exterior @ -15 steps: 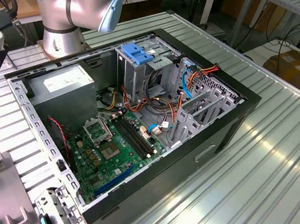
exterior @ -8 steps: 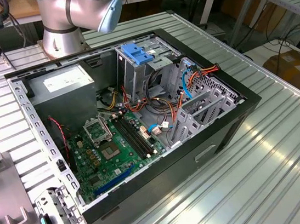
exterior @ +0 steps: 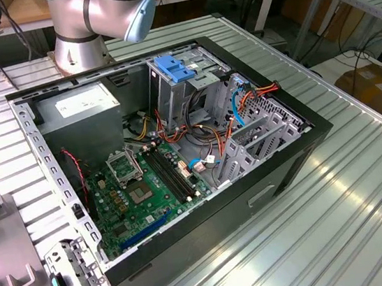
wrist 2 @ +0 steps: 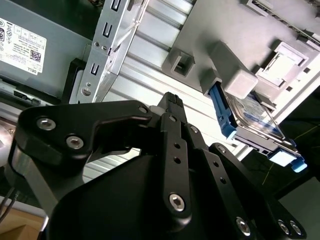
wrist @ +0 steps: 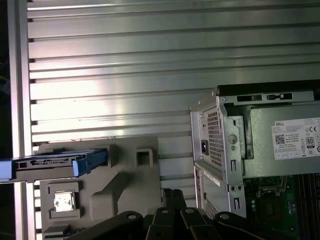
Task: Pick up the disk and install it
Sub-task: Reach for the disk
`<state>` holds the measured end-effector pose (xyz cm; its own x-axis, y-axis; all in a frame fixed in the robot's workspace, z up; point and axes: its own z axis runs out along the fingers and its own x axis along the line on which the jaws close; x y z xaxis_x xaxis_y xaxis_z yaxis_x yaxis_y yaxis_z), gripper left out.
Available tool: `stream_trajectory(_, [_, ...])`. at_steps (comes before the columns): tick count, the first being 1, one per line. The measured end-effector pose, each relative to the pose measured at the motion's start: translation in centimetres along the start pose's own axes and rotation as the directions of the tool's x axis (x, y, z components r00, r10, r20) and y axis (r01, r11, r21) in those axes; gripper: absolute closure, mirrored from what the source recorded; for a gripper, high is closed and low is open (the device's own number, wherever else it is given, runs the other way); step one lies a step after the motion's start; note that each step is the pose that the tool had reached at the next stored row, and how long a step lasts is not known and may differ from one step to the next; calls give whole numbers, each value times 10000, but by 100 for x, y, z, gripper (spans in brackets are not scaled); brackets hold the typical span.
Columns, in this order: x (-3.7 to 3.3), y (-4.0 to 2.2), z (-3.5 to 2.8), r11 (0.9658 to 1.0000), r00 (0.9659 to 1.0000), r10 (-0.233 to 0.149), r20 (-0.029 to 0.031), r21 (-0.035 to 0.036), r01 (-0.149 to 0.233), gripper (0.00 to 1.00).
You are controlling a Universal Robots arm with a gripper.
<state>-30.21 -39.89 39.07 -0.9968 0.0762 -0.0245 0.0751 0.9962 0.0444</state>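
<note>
Disk (wrist: 47, 168) location: it sits in a grey holder (wrist: 125, 185) on the bench (exterior: 340, 208), at the exterior view's left of the case (exterior: 210, 235) and well apart from it. In the first wrist view it shows as a thin strip, so it appears to stand on edge in a slot. One end, with its blue rail, juts past the holder's side. In my judgement this presents the long faces free for a grasp and keeps the label side off the bench.

Gripper (wrist 2: 172, 102) status: it hangs over the bench between holder and case, near the disk but not touching it. It has hold of nothing that can be seen. It is closed, as the second wrist view shows.

Case condition: it lies on its side with the panel off, so the interior faces upward. The drive cage (exterior: 183, 80), with its blue handle, stands at the far side, beside the grey power supply (exterior: 77, 105). This orientation likely exists to give the arm access from above.

Task status: disk not yet picked up; installation not begun.
</note>
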Motion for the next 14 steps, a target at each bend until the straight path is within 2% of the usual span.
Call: stream_trajectory(14, [167,-12,-3,10000,10000,1,0,0,-1,89])
